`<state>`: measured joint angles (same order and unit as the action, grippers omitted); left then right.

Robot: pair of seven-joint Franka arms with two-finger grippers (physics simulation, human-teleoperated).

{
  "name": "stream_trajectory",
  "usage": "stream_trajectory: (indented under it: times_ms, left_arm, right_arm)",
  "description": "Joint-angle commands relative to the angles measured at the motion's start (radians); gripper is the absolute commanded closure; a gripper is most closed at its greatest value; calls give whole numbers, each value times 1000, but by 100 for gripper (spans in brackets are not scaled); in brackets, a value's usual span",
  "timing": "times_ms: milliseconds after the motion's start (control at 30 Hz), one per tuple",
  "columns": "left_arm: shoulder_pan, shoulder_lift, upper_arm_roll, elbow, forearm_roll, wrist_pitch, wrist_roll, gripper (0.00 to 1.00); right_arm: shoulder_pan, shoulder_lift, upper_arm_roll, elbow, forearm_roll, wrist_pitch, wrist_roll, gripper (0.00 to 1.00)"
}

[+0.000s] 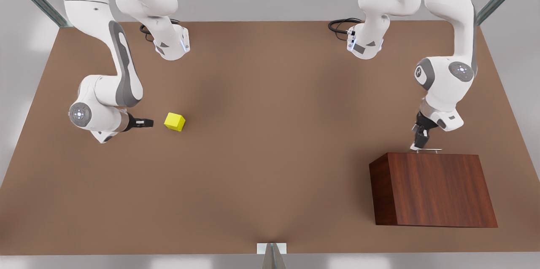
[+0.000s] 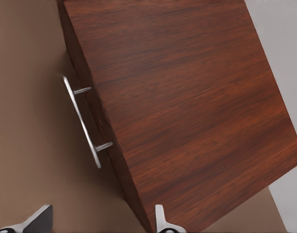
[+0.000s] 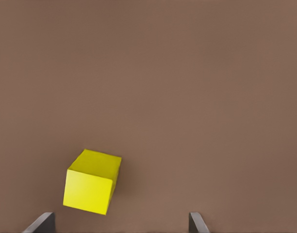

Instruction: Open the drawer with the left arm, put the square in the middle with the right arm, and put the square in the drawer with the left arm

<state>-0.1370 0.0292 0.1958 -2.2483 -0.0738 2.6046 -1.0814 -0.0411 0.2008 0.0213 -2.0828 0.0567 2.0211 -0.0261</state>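
Glossy white arms, grey joint caps, black cables, dark end effectors.

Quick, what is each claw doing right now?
Left claw: open, by the handle, holding nothing.
Right claw: open, beside the cube, holding nothing.

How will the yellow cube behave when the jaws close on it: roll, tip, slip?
The yellow cube sits flat on the table, so it probably won't roll. Its flat sides look rigid and should suit parallel jaws. It sits rotated to the open right gripper, so it may twist on closing.
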Motion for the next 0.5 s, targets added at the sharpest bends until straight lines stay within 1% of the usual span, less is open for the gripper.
stream_trajectory:
  times_ms: [0, 67, 100, 133, 167, 200, 300, 400, 467]
  left_arm:
    - [37, 2, 1, -8, -55, 2, 0, 0]
    - [42, 14, 30, -39, -55, 46, 0, 0]
    - [50, 23, 37, -40, -55, 52, 0, 0]
    - [59, 34, 39, -40, -57, 54, 0, 0]
    - [63, 40, 39, -40, -61, 61, 0, 0]
    - [66, 57, 42, -39, -101, 80, 0, 0]
    - [73, 75, 42, -39, -110, 83, 0, 0]
    - [85, 89, 42, -39, -124, 100, 0, 0]
    - [86, 98, 42, -39, -133, 109, 0, 0]
  right_arm:
    - [1, 2, 3, -25, 0, 34, 0, 0]
    - [1, 25, 28, -74, 17, 106, 8, 0]
    - [9, 32, 51, -111, 49, 174, 46, 0]
    - [47, 35, 52, -141, 48, 221, 126, 0]
    - [52, 42, 72, -178, 49, 290, 162, 0]
    - [52, 58, 88, -209, 49, 363, 196, 0]
    - [52, 75, 95, -212, 51, 366, 270, 0]
    - [46, 72, 95, -212, 51, 361, 273, 0]
    - [37, 71, 95, -218, 51, 357, 370, 0]
